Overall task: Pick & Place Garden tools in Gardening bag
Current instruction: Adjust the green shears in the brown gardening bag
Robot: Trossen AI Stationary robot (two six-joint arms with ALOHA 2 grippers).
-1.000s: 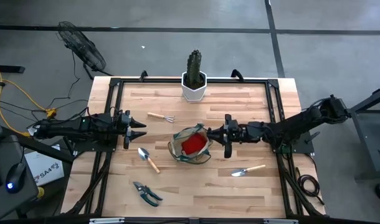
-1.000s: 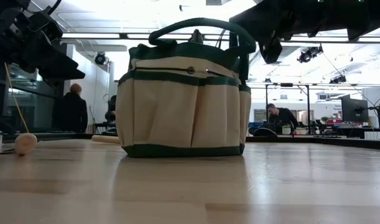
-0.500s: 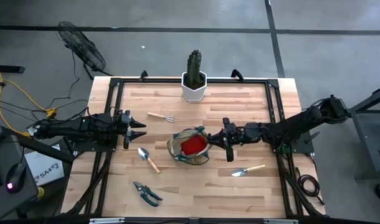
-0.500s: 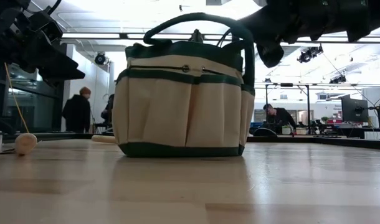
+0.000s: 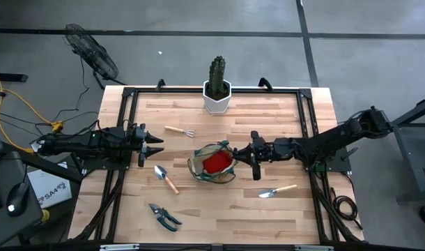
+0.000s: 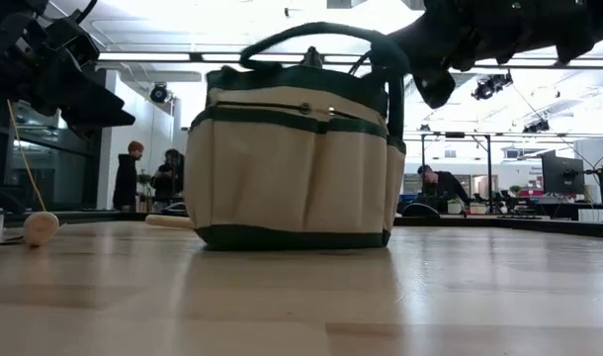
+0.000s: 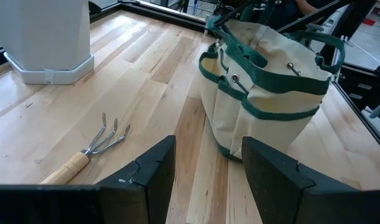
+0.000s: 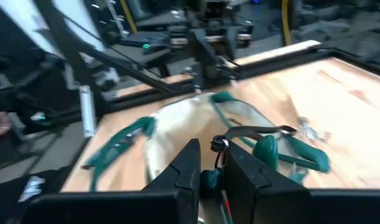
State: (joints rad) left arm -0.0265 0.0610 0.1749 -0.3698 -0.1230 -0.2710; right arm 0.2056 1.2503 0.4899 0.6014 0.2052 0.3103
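Butcher-block tabletop, gardening bag (image 5: 212,164) mid-table with the red glove (image 5: 217,162) already inside. My right gripper (image 5: 253,157) is at the bag's rim, fingers clenched on what looks like the green loop handle (image 8: 210,180). That fabric's floppy and light, so I reckon it'll drag or tip if I tug. Left gripper (image 5: 151,146) hangs spread apart near the mini rake (image 5: 180,131). Trowels (image 5: 166,179) (image 5: 277,190) and pruning shears (image 5: 163,215) lie well apart, with plenty of bare wood; stiff wooden handles look the easiest grab.

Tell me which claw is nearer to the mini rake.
Left. The left claw hovers just beside the mini rake, while the right claw is farther off, at the gardening bag.
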